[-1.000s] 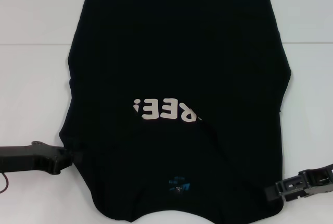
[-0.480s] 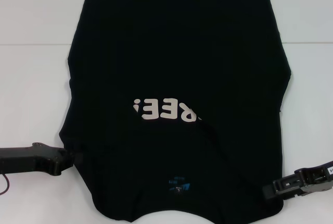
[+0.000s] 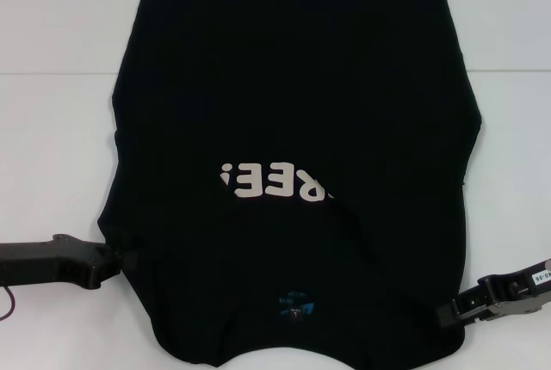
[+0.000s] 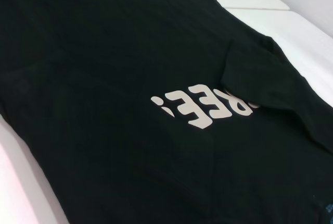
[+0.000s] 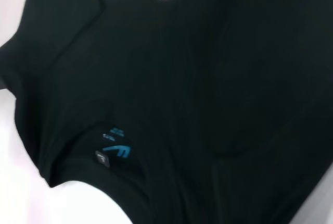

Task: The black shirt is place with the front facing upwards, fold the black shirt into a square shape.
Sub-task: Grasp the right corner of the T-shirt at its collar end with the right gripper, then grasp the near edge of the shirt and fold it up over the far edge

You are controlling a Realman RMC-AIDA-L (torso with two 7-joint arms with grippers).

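The black shirt [image 3: 293,86] lies spread flat on the white table [image 3: 52,60], its neck toward me. Both sleeves are folded in over the body. Its pale lettering [image 3: 274,183] faces up, and a folded-in flap of cloth [image 3: 353,224] covers one end of it. The blue neck label [image 3: 295,305] shows near the front edge. My left gripper [image 3: 119,264] rests at the shirt's left side edge, low on the table. My right gripper [image 3: 446,312] sits at the shirt's right front corner. The left wrist view shows the lettering [image 4: 205,107], and the right wrist view shows the label [image 5: 115,150].
Bare white table surrounds the shirt on the left, right and far sides. A faint seam [image 3: 60,75] crosses the table behind the left arm. The shirt's neck edge reaches the bottom of the head view.
My right gripper has slid a little away from me and inward along the shirt's right front corner. The left gripper and the shirt have hardly moved.
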